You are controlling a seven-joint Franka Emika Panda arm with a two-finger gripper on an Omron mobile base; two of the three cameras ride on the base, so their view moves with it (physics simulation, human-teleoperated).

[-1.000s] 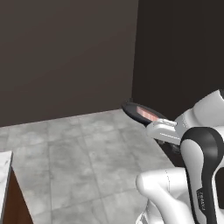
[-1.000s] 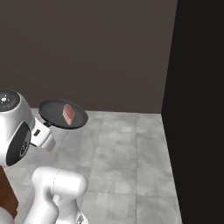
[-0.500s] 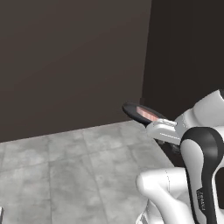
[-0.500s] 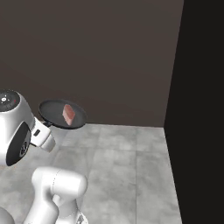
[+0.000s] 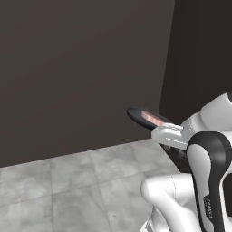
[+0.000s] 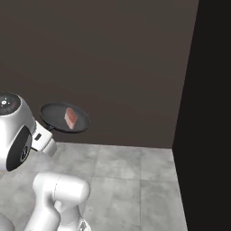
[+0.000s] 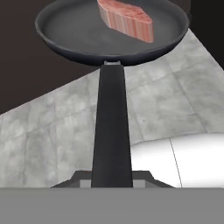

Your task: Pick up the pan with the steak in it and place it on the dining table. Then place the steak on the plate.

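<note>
The dark round pan is held level in the air by its long black handle, and my gripper is shut on the near end of that handle. The pinkish-red steak lies in the pan, toward its far right side. From the left base view the pan appears edge-on above the floor with the steak in it, in front of my gripper. In the right base view the pan and steak float ahead of the hand. The dining table and the plate are out of view.
A dark brown wall stands close ahead, with a darker tall panel to the right. Grey marble-patterned floor tiles lie below the pan and around my base.
The whole scene has shifted across both base views, so the base has moved; the counter edge at lower left has left the picture. The pan and steak stay put in my grip.
</note>
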